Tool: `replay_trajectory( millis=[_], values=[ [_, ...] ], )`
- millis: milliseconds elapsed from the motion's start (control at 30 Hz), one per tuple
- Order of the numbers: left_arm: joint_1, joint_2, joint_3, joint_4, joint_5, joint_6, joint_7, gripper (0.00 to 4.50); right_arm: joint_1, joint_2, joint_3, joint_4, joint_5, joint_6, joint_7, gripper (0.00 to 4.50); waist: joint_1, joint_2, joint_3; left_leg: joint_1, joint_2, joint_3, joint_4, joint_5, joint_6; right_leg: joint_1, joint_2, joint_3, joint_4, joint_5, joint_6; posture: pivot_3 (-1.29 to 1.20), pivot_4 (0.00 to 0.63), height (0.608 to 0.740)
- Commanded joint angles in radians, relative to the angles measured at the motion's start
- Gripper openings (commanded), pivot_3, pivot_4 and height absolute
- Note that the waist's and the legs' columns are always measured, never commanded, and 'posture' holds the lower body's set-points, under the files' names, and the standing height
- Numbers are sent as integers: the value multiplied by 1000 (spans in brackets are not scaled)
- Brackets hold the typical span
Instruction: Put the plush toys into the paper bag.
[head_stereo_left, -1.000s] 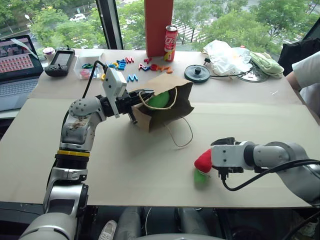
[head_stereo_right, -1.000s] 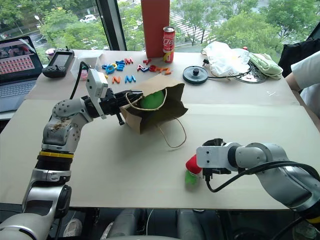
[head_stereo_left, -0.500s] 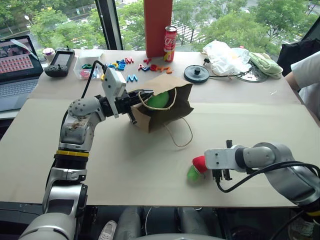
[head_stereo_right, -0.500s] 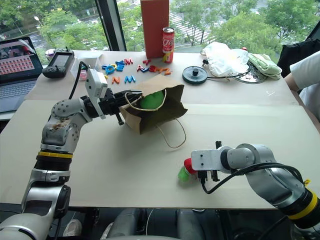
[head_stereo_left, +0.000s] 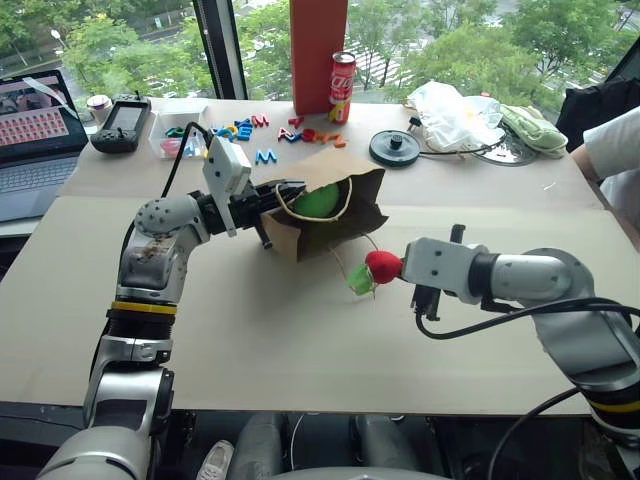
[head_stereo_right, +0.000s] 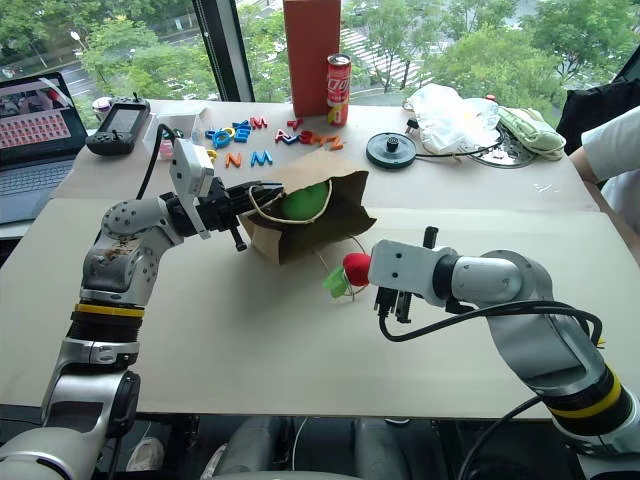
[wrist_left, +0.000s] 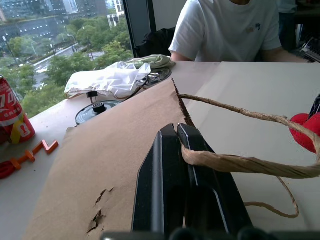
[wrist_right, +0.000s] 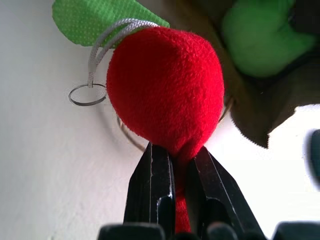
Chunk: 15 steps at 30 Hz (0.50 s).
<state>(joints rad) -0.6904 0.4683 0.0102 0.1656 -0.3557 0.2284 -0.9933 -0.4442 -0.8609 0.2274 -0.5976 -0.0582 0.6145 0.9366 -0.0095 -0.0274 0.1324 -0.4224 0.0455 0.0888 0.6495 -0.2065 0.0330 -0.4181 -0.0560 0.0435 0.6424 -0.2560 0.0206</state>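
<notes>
The brown paper bag (head_stereo_left: 345, 212) lies on its side on the table, mouth facing the near right, with the round green plush toy (head_stereo_left: 317, 201) inside it. My left gripper (head_stereo_left: 272, 200) is shut on the bag's rim beside a string handle (wrist_left: 235, 162). The red chili plush toy (head_stereo_left: 381, 265) with its green tip (head_stereo_left: 360, 281) hangs above the table just in front of the bag, pinched in my right gripper (head_stereo_left: 395, 266), which is shut on it. The right wrist view has the red toy (wrist_right: 167, 95) between the fingers and the green toy (wrist_right: 260, 35) beyond.
At the back of the table are a red can (head_stereo_left: 341, 87), an orange box (head_stereo_left: 318, 50), coloured letters (head_stereo_left: 245, 128), a black disc (head_stereo_left: 394, 146), a white plastic bag (head_stereo_left: 455, 112) and a pale green cloth (head_stereo_left: 530, 125). A laptop (head_stereo_left: 35, 135) sits far left. A person's sleeve (head_stereo_left: 615, 150) is at the right.
My right gripper closed on the red chili toy, lifted it off the table and carried it left toward the bag. The left gripper and bag stayed put.
</notes>
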Motion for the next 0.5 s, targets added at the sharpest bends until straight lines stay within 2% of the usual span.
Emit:
replay_trajectory(
  millis=[33, 233, 500],
  values=[
    [-19, 6, 7, -30, -11, 3, 0, 0, -109, 65, 62, 71, -99, -34, -91, 390, 0, 0, 0, 0, 0, 0, 0, 0, 0, 0, 0, 0, 0, 0, 0, 0, 150, 739],
    [-23, 4, 6, -28, -13, 2, -1, 0, -268, 210, 243, 294, -331, -139, -243, 390, -5, 0, 0, 0, 0, 2, 0, 0, 0, -2, 0, 1, 2, 0, 0, 0, 150, 739],
    [-23, 4, 5, -32, -15, 1, -1, 0, -375, 354, 306, 463, -461, -224, -329, 390, -3, 0, 0, -2, 0, 2, 0, 0, 0, -3, -1, 0, 4, 0, 0, 0, 150, 739]
  ],
)
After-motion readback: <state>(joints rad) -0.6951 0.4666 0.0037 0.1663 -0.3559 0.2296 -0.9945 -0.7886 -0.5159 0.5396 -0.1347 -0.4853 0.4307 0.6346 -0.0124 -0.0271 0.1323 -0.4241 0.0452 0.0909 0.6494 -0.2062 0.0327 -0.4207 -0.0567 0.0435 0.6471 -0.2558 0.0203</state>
